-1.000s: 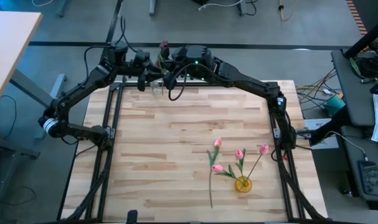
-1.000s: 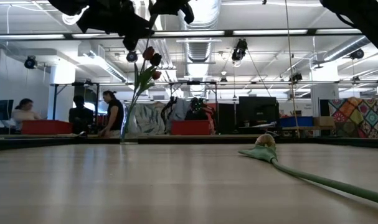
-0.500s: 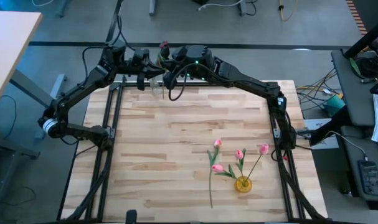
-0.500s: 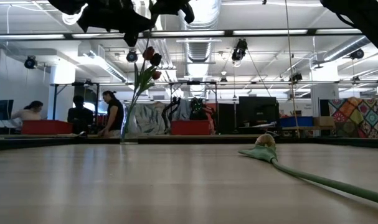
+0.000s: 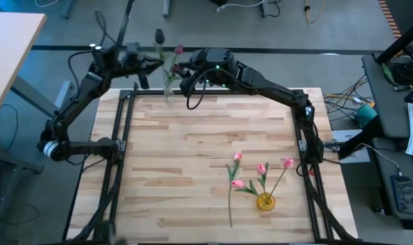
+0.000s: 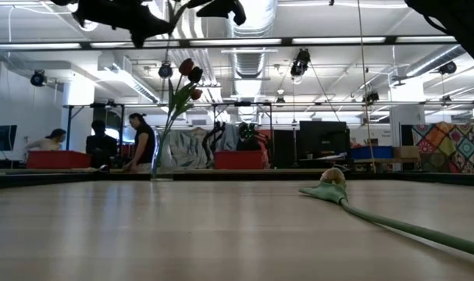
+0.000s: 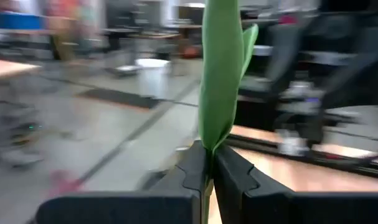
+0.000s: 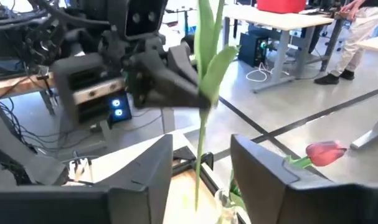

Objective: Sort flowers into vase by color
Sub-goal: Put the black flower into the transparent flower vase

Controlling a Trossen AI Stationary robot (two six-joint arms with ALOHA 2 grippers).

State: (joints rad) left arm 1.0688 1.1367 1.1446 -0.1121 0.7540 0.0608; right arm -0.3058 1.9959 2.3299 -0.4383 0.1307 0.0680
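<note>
A clear glass vase (image 6: 162, 160) stands at the table's far edge, left of the middle, with dark maroon flowers (image 6: 188, 70) in it. My left gripper (image 5: 154, 64) is above it, shut on a dark-headed flower (image 5: 158, 34) that stands upright. My right gripper (image 8: 201, 155) is open; its fingertips stop short of that flower's stem (image 8: 200, 163). A yellow vase (image 5: 265, 201) near the right front holds pink flowers (image 5: 261, 167). Another pink flower (image 5: 237, 184) lies flat on the table beside it. My left gripper pinches the flower's stem and the leaf wrapped round it (image 7: 208, 144), about halfway along, between its two fingers. The fingers come level from the table's left and lie across the stem. The flower stands upright, head up, its lower end hanging toward the glass vase.
The black frame rails (image 5: 124, 136) run along the table's left and right sides. Bare wood lies between the two vases. People stand in the room beyond the far edge (image 6: 139, 140).
My left gripper has shut on the flower's stem, and my right gripper has then opened and let go of it. The left gripper has drawn toward the table's far left corner and up, taking the flower with it; the flower stays upright.
</note>
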